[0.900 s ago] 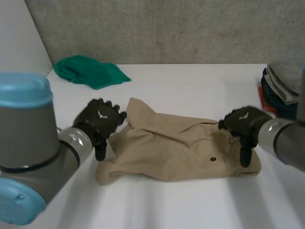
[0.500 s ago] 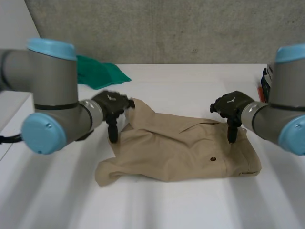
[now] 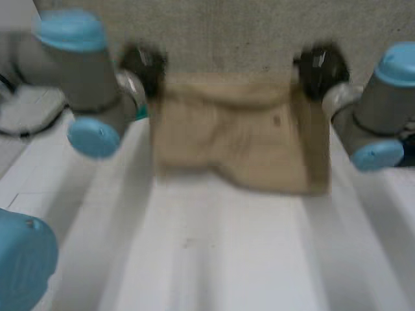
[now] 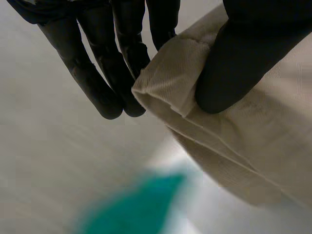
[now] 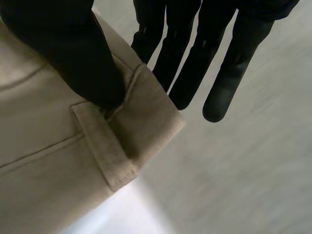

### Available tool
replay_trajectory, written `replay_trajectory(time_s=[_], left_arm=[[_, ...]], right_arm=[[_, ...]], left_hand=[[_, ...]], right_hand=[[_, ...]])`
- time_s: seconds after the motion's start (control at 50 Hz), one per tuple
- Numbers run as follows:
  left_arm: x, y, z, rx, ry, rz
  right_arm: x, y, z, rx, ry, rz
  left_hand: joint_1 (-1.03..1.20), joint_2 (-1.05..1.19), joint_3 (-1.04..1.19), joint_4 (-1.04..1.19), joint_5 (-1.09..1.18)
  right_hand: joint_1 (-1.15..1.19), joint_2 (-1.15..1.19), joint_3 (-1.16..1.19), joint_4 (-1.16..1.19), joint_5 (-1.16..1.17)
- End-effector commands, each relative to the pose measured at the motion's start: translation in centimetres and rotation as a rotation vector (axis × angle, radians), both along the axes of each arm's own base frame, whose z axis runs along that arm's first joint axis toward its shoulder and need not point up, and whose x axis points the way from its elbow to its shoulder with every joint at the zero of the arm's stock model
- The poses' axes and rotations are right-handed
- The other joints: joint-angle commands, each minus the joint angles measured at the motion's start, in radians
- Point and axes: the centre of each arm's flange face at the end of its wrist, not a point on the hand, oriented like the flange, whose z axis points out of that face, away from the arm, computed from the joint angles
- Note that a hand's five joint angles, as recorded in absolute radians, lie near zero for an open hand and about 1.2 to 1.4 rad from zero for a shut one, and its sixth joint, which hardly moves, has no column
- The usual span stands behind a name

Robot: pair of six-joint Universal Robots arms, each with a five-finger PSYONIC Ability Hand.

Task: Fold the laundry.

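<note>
Left arm (image 3: 87,78): grey with light-blue caps, in the upper left of the frame in the head view, reaching up toward the grey wall (image 3: 227,29).
Left hand (image 3: 144,63): high in the upper left of the frame, at the top left corner of the hanging cloth. In the left wrist view its thumb presses a hemmed corner against the straight fingers behind it, so the hand is closed in a pinch on that corner.
Green cloth (image 4: 141,204): lies on the tabletop, seen in the left wrist view beyond the left hand's fingertips and the pinched corner.
Beige trousers (image 3: 240,133): hang spread between the two hands across the upper middle of the frame, in front of the wall. The top edge sags a little between the hands and the lower edge is uneven. Whether that lower edge touches the tabletop cannot be told.
Belt loop (image 5: 105,151): on the waistband just beside the right thumb.
Right hand (image 3: 319,63): in the upper right of the frame, at the top right corner of the trousers. Its thumb clamps the waistband corner against straight fingers behind the cloth.
Right arm (image 3: 376,103): at the frame's right edge.
Tabletop (image 3: 214,259): white, across the lower frame.
</note>
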Motion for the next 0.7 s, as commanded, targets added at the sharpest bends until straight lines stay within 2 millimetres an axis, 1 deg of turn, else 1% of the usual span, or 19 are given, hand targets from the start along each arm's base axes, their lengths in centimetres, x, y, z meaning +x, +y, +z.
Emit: replay_trajectory(time_s=[0.02,0.06,0.1,0.18,0.2,0.24,0.26,0.3,0.32,0.38,0.4,0.44,0.46,0.5,0.52,0.58,0.6,0.66,0.7], left_arm=[[1.9,1.0,15.6,-0.573,0.331,0.017],[2.4,1.1,16.6,-0.619,0.349,0.022],[2.8,0.9,16.6,-0.617,0.349,0.031],[3.8,0.1,15.1,-0.554,0.339,0.051],[4.0,-0.2,14.1,-0.518,0.338,0.050],[4.1,-0.5,12.8,-0.472,0.330,0.045],[4.1,-0.6,11.1,-0.418,0.315,0.038],[4.1,-0.7,9.4,-0.364,0.298,0.033],[3.9,-0.6,7.5,-0.306,0.279,0.025],[3.6,-0.4,4.3,-0.221,0.243,0.009],[3.4,-0.2,2.0,-0.168,0.216,-0.003],[3.1,0.0,-0.5,-0.111,0.188,-0.011],[3.0,0.3,-3.0,-0.053,0.163,-0.019],[3.0,0.6,-5.8,0.014,0.134,-0.018],[3.2,1.1,-8.0,0.073,0.106,-0.014],[3.5,2.0,-11.0,0.161,0.063,0.000],[3.9,2.6,-12.3,0.210,0.036,0.012],[4.5,3.6,-13.3,0.269,0.004,0.031],[5.0,4.5,-12.9,0.307,-0.019,0.040]], right_arm=[[0.6,0.0,14.1,-0.529,-0.335,0.004],[0.5,0.3,15.9,-0.585,-0.376,0.011],[0.5,0.4,16.4,-0.589,-0.386,0.023],[0.9,0.6,15.4,-0.515,-0.369,0.055],[1.1,0.6,14.6,-0.477,-0.360,0.072],[1.0,0.5,13.7,-0.437,-0.353,0.085],[1.2,0.5,12.5,-0.391,-0.346,0.104],[1.4,0.4,11.1,-0.345,-0.338,0.126],[1.7,0.4,9.4,-0.293,-0.325,0.147],[2.1,0.7,6.4,-0.207,-0.296,0.172],[2.3,0.8,4.2,-0.147,-0.271,0.177],[2.3,1.0,1.8,-0.084,-0.244,0.168],[2.0,1.3,-0.6,-0.018,-0.210,0.148],[1.5,1.7,-3.2,0.054,-0.168,0.116],[0.9,2.4,-5.7,0.128,-0.119,0.082],[0.2,3.7,-8.8,0.227,-0.052,0.048],[-0.3,4.6,-10.2,0.279,-0.014,0.034],[-1.0,5.7,-11.5,0.334,0.031,0.023],[-1.4,6.6,-11.5,0.362,0.053,0.021]], left_hand=[[0.252,0.205,0.214,0.205,0.260],[0.252,0.205,0.214,0.205,0.260],[0.252,0.205,0.214,0.205,0.260],[0.252,0.205,0.214,0.205,0.260],[0.252,0.205,0.214,0.205,0.260],[0.252,0.205,0.214,0.205,0.260],[0.252,0.205,0.214,0.205,0.260],[0.252,0.205,0.214,0.205,0.260],[0.252,0.205,0.214,0.205,0.260],[0.252,0.205,0.214,0.205,0.260],[0.252,0.205,0.214,0.205,0.260],[0.252,0.205,0.214,0.205,0.260],[0.252,0.205,0.214,0.205,0.260],[0.252,0.205,0.214,0.205,0.260],[0.252,0.205,0.214,0.205,0.260],[0.252,0.205,0.214,0.205,0.260],[0.226,0.179,0.188,0.179,0.234],[0.123,0.076,0.085,0.076,0.131],[-0.009,-0.056,-0.047,-0.056,-0.001]], right_hand=[[0.279,0.224,0.212,0.203,0.261],[0.279,0.224,0.212,0.203,0.261],[0.279,0.224,0.212,0.203,0.261],[0.279,0.224,0.212,0.203,0.261],[0.279,0.224,0.212,0.203,0.261],[0.279,0.224,0.212,0.203,0.261],[0.279,0.224,0.212,0.203,0.261],[0.279,0.224,0.212,0.203,0.261],[0.279,0.224,0.212,0.203,0.261],[0.279,0.224,0.212,0.203,0.261],[0.279,0.224,0.212,0.203,0.261],[0.279,0.224,0.212,0.203,0.261],[0.279,0.224,0.212,0.203,0.261],[0.279,0.224,0.212,0.203,0.261],[0.279,0.224,0.212,0.203,0.261],[0.279,0.224,0.212,0.203,0.261],[0.279,0.224,0.212,0.203,0.261],[0.279,0.224,0.212,0.203,0.261],[0.279,0.224,0.212,0.203,0.261]])
